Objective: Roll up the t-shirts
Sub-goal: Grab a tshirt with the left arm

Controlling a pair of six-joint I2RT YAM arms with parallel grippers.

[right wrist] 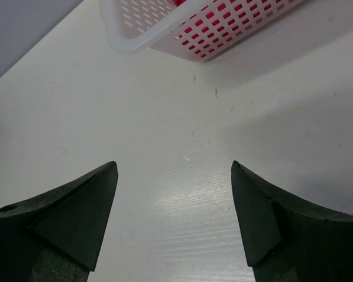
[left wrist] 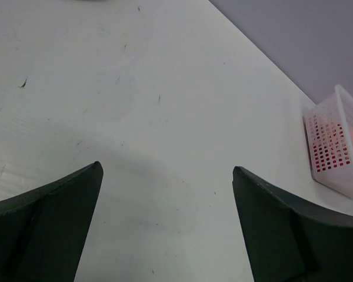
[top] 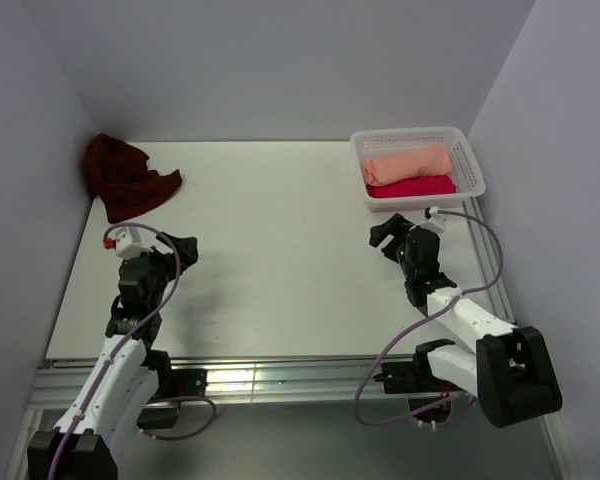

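While two t-shirts already lie rolled in the white basket [top: 471, 160] at the upper right of the top view, one is not done yet. The dark maroon t-shirt [top: 126, 178] sits in a crumpled heap in the upper left corner of the white surface [top: 280, 250], close to the walls.

The left gripper [top: 180, 246] is at the lower left, near the heap but not touching it. Its jaws are wide apart and hold nothing. In its own wrist view only bare surface shows between them. The right gripper [top: 386, 235] is just below the basket. It is wide open too, and empty.

I think the step now is going to get the maroon t-shirt. The next move would be for the left arm to reach up and to the left, pinch an edge of the cloth, and pull it out to the middle. There it would need to be spread flat before rolling. The cloth is soft and floppy, so it may bunch up.

The heap has no clear long side. It spreads a little from upper left to lower right. I cannot tell where its neck points.

In the basket, the peach t-shirt [top: 408, 163] and the crimson-pink t-shirt [top: 412, 186] lie side by side. Their long sides run left to right.
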